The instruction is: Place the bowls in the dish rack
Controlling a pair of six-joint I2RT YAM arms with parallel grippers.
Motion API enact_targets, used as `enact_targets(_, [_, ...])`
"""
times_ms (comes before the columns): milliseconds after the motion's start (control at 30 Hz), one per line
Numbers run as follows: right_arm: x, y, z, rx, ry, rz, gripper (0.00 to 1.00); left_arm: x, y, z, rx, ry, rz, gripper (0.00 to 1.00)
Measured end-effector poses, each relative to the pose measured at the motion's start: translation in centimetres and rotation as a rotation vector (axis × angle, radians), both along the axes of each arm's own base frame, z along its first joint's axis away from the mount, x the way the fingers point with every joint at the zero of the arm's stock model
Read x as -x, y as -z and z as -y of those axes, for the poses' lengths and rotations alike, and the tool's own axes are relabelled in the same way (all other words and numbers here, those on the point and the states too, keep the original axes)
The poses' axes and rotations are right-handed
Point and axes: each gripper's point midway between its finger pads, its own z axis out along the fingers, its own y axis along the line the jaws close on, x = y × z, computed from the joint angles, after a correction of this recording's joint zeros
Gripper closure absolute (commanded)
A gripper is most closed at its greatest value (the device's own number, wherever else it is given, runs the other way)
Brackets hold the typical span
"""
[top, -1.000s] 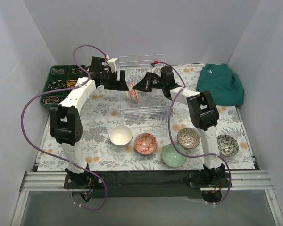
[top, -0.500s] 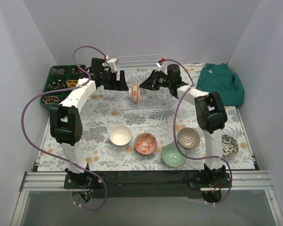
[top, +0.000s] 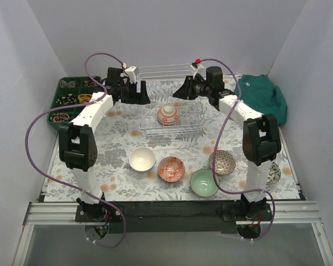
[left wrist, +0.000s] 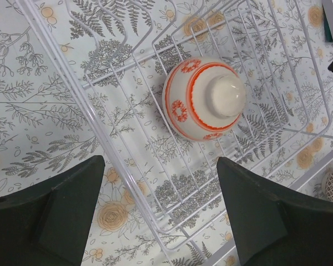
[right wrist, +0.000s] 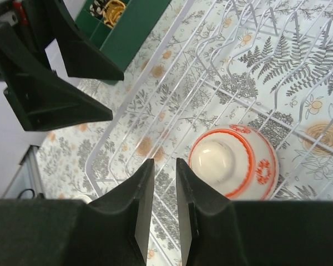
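The red-white patterned bowl [top: 168, 114] [left wrist: 205, 100] [right wrist: 233, 160] lies upside down inside the silvery wire dish rack [top: 161, 68] [left wrist: 95, 124], free of both grippers. My left gripper [top: 144, 95] [left wrist: 158, 216] hangs wide open over the rack's left rim. Over the rack's right part my right gripper [top: 178, 92] [right wrist: 165, 163] is open by a narrow gap with nothing in it, the bowl just below it and slightly to its left. On the mat in front stand the white bowl [top: 141, 159], orange-red bowl [top: 171, 168], mint green bowl [top: 204, 183], brown bowl [top: 222, 162] and black-white bowl [top: 273, 173], the last partly hidden by my right arm.
A green compartmented tray [top: 72, 97] [right wrist: 133, 22] with small items stands at the back left. A teal cloth [top: 261, 100] lies bunched at the back right. Grey walls close in the floral mat on three sides.
The right gripper moved the red-white bowl rightward over the rack and let it go; the bowl now rests upside down inside. The right arm drew back to the right; the left barely moved.
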Motion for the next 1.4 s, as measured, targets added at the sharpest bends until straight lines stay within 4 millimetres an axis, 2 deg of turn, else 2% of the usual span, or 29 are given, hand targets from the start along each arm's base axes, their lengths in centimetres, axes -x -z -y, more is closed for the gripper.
enact_targets(133, [0.2, 0.7, 0.5, 0.071, -0.026, 0.062, 0.71, -0.3, 0.0, -0.2, -0.010, -0.014, 0.012, 0.17])
enact_targets(233, [0.4, 2.0, 1.2, 0.151, -0.044, 0.081, 0.75, -0.6, -0.2, -0.3, -0.011, -0.019, 0.023, 0.17])
enact_targets(300, [0.4, 2.4, 1.5, 0.195, -0.059, 0.107, 0.81, -0.7, -0.2, -0.4, -0.017, -0.025, 0.026, 0.17])
enact_targets(367, [0.3, 2.4, 1.9, 0.238, -0.077, 0.147, 0.82, -0.8, -0.1, -0.6, -0.026, -0.031, 0.029, 0.16])
enact_targets(600, [1.2, 2.7, 2.2, 0.368, -0.204, 0.299, 0.63, -1.0, -1.7, -2.5, -0.124, -0.062, 0.080, 0.08])
enact_targets(733, [5.1, 2.9, 2.3, 0.429, -0.332, 0.394, 0.59, 0.0, -4.2, -5.1, -0.162, -0.094, 0.115, 0.06])
enact_targets(833, [9.6, 2.4, 2.3, 0.479, -0.456, 0.509, 0.57, 0.7, -6.1, -8.4, -0.184, -0.146, 0.141, 0.06])
enact_targets(933, [14.8, 2.4, 2.0, 0.520, -0.584, 0.647, 0.57, 1.3, -6.7, -11.1, -0.220, -0.196, 0.139, 0.09])
enact_targets(1033, [20.2, 3.2, 1.6, 0.547, -0.725, 0.761, 0.58, 1.9, -6.1, -11.7, -0.239, -0.202, 0.107, 0.10])
enact_targets(1133, [24.5, 4.9, 1.5, 0.573, -0.853, 0.824, 0.58, 2.9, -4.5, -11.4, -0.243, -0.193, 0.059, 0.11])
enact_targets(1200, [26.8, 6.0, 1.4, 0.590, -0.929, 0.840, 0.58, 4.0, -3.0, -11.3, -0.243, -0.191, 0.014, 0.10])
enact_targets(1300, [29.0, 7.1, 0.9, 0.606, -1.009, 0.855, 0.58, 6.4, -1.3, -11.4, -0.248, -0.188, -0.036, 0.09])
enact_targets(1400, [30.9, 8.2, 0.5, 0.631, -1.075, 0.873, 0.59, 9.0, -1.7, -11.7, -0.255, -0.192, -0.038, 0.09])
